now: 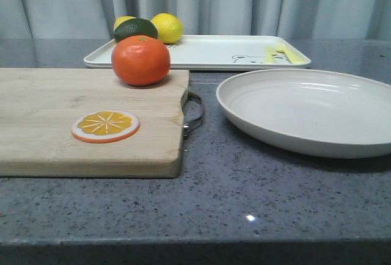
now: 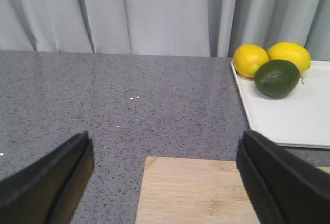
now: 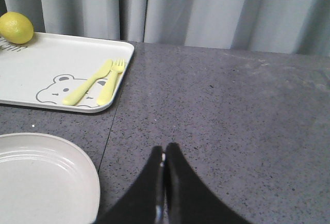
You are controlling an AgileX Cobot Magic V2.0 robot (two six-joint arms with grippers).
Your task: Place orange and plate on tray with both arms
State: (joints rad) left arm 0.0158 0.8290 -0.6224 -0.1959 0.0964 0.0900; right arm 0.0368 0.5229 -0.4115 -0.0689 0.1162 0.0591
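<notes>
While both arms hang over the grey desk, the left gripper has its fingers spread wide above the wooden cutting board, and the right gripper has its fingers pressed together, empty, beside the plate. That plate sits right of the board. At the board's far edge rests the orange. Beyond the board lies the tray.
</notes>
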